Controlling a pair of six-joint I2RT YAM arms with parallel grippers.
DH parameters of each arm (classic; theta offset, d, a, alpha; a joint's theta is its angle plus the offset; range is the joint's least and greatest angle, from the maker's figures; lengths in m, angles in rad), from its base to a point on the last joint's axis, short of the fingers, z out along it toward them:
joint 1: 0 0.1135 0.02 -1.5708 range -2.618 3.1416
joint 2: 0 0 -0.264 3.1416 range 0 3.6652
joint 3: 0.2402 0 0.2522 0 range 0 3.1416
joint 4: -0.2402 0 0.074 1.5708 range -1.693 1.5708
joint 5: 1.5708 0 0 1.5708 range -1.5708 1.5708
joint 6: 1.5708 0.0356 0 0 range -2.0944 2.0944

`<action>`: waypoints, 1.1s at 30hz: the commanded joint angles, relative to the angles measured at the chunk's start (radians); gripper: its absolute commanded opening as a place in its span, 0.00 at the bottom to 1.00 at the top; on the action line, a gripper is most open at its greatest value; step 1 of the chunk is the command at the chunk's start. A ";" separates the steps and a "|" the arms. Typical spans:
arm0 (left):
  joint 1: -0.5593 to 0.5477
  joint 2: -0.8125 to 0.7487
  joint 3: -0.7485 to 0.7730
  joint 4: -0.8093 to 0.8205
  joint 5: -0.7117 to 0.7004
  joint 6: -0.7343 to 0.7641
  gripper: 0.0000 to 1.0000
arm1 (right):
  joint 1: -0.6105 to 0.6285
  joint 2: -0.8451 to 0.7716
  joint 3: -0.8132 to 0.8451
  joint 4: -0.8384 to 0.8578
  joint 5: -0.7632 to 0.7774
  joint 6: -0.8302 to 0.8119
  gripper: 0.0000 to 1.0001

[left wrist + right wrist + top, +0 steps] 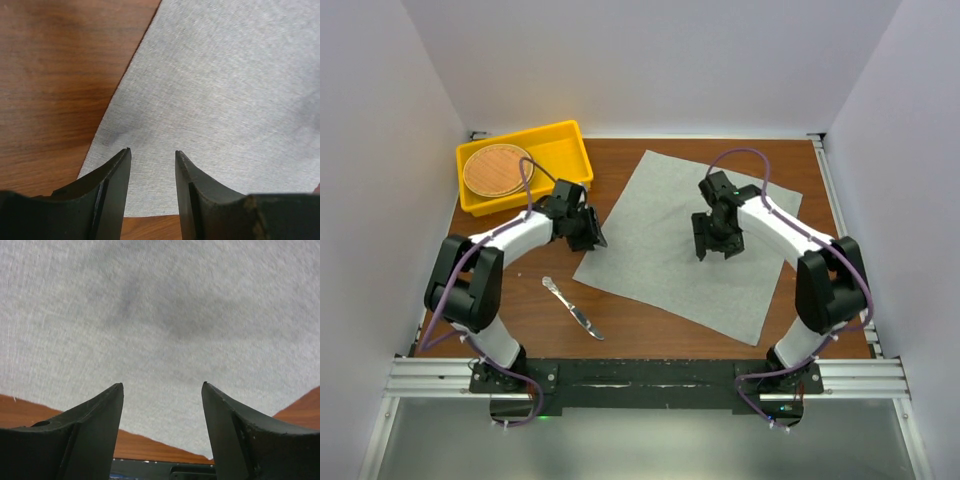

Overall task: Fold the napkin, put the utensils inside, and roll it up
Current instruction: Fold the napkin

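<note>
The grey napkin (690,235) lies spread flat and unfolded on the wooden table, turned at an angle. My left gripper (592,235) hovers over its left corner, open, with cloth (225,90) and a strip of wood showing between the fingers. Over the napkin's middle my right gripper (716,245) hangs open and holds nothing; the cloth (160,315) fills its wrist view. One of the utensils, a silver knife (572,308), lies on the bare wood near the left arm, off the napkin.
A yellow tray (565,150) at the back left holds a round brown woven disc (495,170). White walls enclose the table on three sides. The arms' black base rail (640,378) runs along the near edge.
</note>
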 commanded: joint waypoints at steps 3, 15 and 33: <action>-0.018 -0.081 0.083 0.002 0.032 -0.037 0.46 | -0.034 -0.074 -0.165 0.048 -0.026 0.099 0.63; -0.018 -0.348 0.095 -0.076 -0.009 -0.143 0.50 | -0.044 -0.194 -0.431 0.097 -0.043 0.339 0.56; -0.018 -0.662 0.273 -0.444 -0.156 -0.129 0.57 | 0.335 0.066 0.229 0.051 0.055 -0.062 0.77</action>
